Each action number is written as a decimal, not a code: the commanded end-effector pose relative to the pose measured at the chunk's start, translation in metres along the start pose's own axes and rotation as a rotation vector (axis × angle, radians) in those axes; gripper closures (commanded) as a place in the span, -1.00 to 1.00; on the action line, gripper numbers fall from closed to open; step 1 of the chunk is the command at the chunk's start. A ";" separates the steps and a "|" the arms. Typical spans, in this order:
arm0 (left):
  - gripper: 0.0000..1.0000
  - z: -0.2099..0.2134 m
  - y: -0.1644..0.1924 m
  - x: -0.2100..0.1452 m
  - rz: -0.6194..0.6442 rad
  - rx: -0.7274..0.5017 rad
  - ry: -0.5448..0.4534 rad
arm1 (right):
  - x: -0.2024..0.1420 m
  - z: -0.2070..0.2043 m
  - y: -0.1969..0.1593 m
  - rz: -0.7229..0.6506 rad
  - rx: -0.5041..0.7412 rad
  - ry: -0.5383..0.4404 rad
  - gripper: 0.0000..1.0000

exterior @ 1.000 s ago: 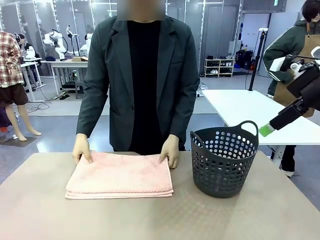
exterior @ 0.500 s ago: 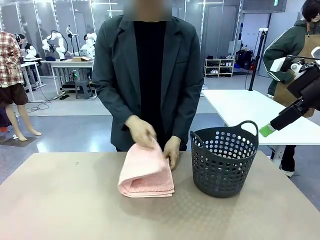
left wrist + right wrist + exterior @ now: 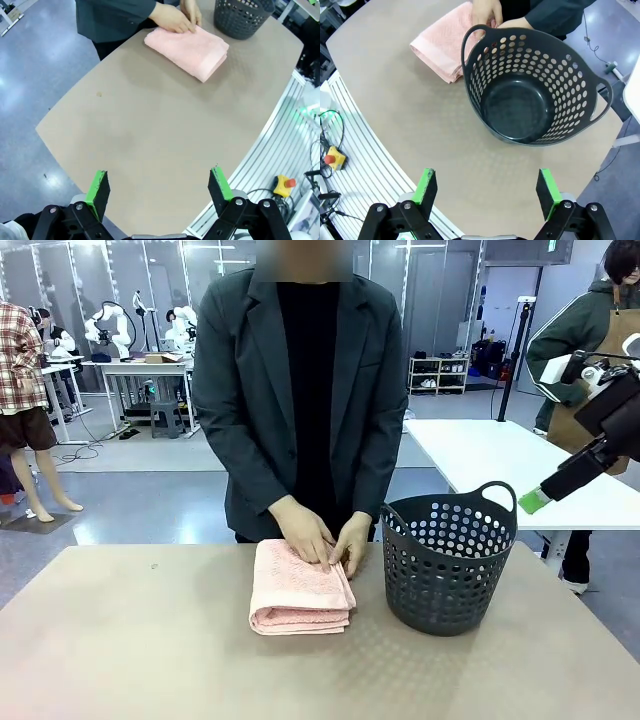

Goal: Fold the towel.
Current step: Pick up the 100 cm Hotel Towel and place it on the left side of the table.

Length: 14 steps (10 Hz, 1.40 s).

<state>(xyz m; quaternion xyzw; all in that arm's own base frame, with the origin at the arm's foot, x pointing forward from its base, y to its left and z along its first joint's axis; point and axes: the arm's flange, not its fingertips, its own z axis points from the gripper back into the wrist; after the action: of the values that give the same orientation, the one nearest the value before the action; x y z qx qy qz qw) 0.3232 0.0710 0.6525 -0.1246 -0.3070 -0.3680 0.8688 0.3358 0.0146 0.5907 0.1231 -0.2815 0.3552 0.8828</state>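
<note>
Alt: a folded pink towel (image 3: pixel 300 588) is laid flat at mid table (image 3: pixel 120 640), just left of a dark basket (image 3: pixel 447 565), w/ its long axis run from the person toward the robot. Its far end is pressed down by the person's hands (image 3: pixel 305 535). The L gripper (image 3: pixel 159 182) is held high above the table's left end, fingers spread wide, nothing gripped; the towel is seen well apart from it, far ahead. The R gripper (image 3: pixel 486 187), likewise spread and empty, is hung high to the right and robot side of the basket, w/ the towel just past the left rim. The R arm is judged the nearer, though the basket is set btwn.
</note>
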 end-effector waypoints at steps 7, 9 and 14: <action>-1.00 0.000 0.000 -0.001 0.008 0.000 0.004 | 0.000 0.002 0.000 -0.012 -0.005 0.002 -1.00; -1.00 0.000 0.000 -0.001 0.008 0.000 0.004 | 0.000 0.002 0.000 -0.012 -0.005 0.002 -1.00; -1.00 0.000 0.000 -0.001 0.008 0.000 0.004 | 0.000 0.002 0.000 -0.012 -0.005 0.002 -1.00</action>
<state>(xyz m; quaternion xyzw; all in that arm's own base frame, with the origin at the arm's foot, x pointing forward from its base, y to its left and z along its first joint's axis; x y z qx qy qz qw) 0.3232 0.0710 0.6525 -0.1246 -0.3070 -0.3680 0.8688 0.3359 0.0142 0.5906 0.1241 -0.2817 0.3555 0.8825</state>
